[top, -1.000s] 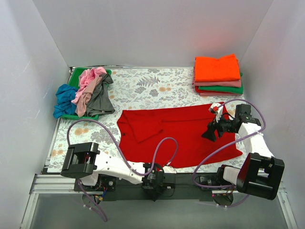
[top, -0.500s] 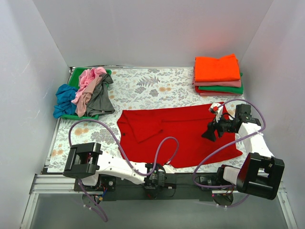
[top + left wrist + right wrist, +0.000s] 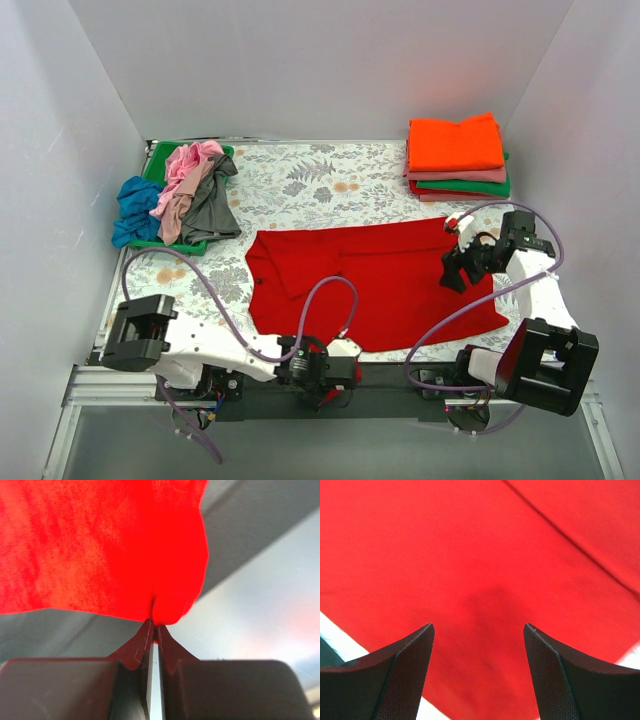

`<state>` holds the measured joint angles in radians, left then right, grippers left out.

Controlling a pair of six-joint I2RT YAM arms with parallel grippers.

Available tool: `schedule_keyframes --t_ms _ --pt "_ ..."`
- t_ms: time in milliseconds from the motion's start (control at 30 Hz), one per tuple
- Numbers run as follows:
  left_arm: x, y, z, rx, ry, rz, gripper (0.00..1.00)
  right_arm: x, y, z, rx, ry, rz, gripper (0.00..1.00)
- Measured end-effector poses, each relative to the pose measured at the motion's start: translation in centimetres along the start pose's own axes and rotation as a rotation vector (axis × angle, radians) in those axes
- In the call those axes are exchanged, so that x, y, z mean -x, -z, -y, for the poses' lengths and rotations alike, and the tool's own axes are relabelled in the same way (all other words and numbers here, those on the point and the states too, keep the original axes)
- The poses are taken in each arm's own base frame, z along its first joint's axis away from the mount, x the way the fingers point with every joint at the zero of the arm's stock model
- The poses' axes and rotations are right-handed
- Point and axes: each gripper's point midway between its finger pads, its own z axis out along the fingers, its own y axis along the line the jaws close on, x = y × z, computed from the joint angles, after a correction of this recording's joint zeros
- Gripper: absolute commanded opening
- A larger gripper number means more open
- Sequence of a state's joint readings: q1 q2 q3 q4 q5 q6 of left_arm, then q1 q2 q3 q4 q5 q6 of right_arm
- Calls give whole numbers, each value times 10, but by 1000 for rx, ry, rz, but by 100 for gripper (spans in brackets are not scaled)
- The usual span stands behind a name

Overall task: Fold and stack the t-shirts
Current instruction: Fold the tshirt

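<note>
**Top external view.** A red t-shirt (image 3: pixel 390 285) lies spread flat on the near half of the floral tablecloth (image 3: pixel 300 180), between the 2 arms. A flap of the shirt is folded over on its left part. Its near hem reaches the table's near edge.

The left gripper (image 3: pixel 340 358) sits at that near edge, at the hem. The right gripper (image 3: pixel 455 272) hangs over the right part of the shirt.

At the far right corner stands a folded stack with an orange t-shirt (image 3: pixel 455 143) on top. Below it are a pink layer (image 3: pixel 455 175) and a green layer (image 3: pixel 475 187).

At the far left is a loose heap of 4 garments, a blue t-shirt (image 3: pixel 133 210), a pink t-shirt (image 3: pixel 185 168), a dusty-pink t-shirt and a grey t-shirt (image 3: pixel 212 203). They lie on and around a green tray (image 3: pixel 157 160).

**Left wrist view.** The left gripper (image 3: pixel 154 628) has its fingers pressed together, pinching a small tuck of the red t-shirt (image 3: pixel 100 545) at the cloth's edge. The cloth hangs free beyond the tips.

**Right wrist view.** The right gripper (image 3: pixel 477 630) has its fingers (image 3: pixel 402 672) spread wide and grips nothing. The red t-shirt (image 3: pixel 480 555) fills the view beneath. The tips do not touch the cloth.
</note>
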<state>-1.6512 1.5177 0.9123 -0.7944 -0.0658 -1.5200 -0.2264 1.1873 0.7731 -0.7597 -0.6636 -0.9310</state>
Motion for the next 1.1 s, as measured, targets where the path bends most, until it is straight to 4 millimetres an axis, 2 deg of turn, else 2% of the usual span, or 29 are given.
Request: schedule_keyframes --t_ms 167,300,400,533,700,833,1100 --pt "12 20 0 -83 50 75 0 -15 29 38 -146 -32 -124 77" --pt "22 28 -4 -112 89 113 0 -51 54 53 -239 -117 -237 76" --pt "28 33 -6 -125 110 132 0 -79 69 58 -293 -167 -307 75" --pt "32 36 -9 -129 122 143 0 -121 88 53 -330 -250 -389 73" --pt "34 38 -15 -121 134 144 0 -156 99 46 -325 -315 -442 67" --pt "34 40 -20 -114 143 141 0 -166 95 42 -285 -333 -446 64" --pt "32 41 -24 -99 148 129 0 -163 82 42 -224 -348 -390 57"
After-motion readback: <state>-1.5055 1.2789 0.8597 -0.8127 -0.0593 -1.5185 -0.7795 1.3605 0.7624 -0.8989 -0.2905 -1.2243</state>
